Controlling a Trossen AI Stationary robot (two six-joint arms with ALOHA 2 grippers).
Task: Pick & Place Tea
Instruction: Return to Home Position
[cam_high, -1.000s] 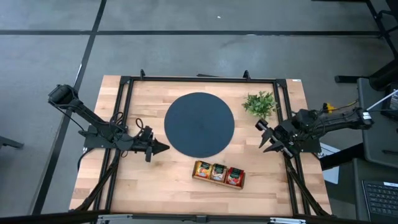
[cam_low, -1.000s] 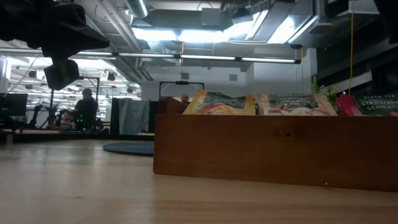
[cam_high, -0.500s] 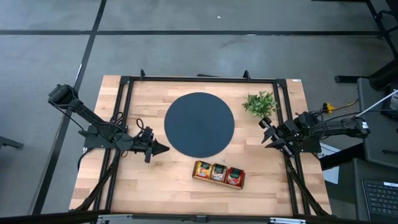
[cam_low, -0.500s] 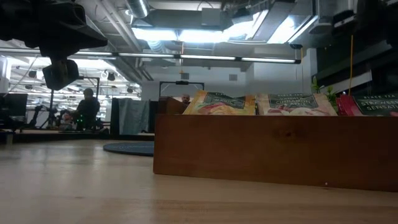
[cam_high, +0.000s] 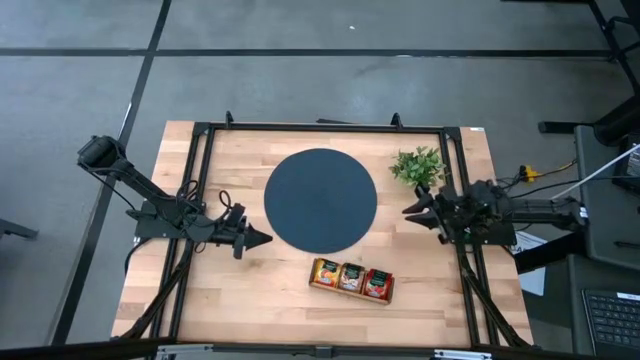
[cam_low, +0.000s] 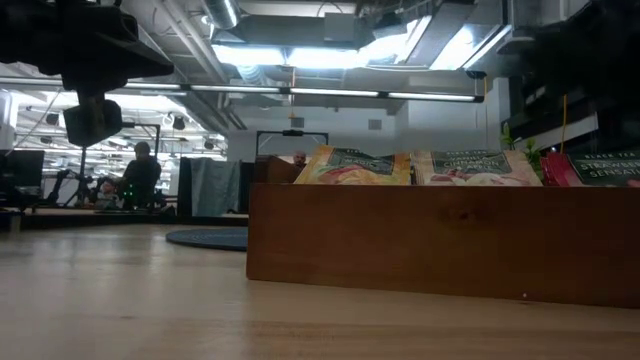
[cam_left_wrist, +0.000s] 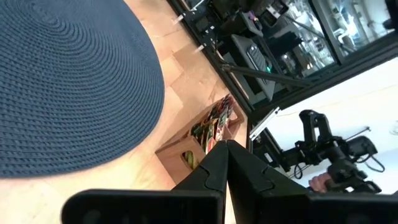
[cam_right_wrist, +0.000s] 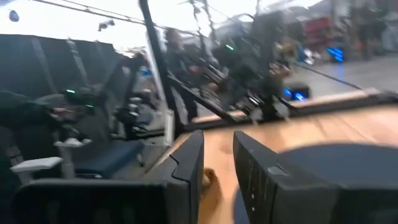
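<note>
3 groups of tea packets (cam_high: 351, 277), yellow, green-white, red, filled the wooden tray (cam_low: 400, 240); 1 red packet (cam_low: 605, 168) read "SENSATI". Left hand (cam_high: 268, 238) pinched together, right hand (cam_high: 408, 211) narrowly parted.

left claw (cam_left_wrist: 226, 145) tips pressed together | tea (cam_left_wrist: 210, 122) in wooden tray (cam_left_wrist: 176, 153) | blue mat (cam_left_wrist: 65, 81) near tray

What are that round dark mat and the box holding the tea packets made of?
The round mat looks like woven or braided fibre, matte dark blue: the left wrist view shows concentric ribbed rings. The box looks like wood, smooth mid-brown with faint grain, possibly stained.
</note>
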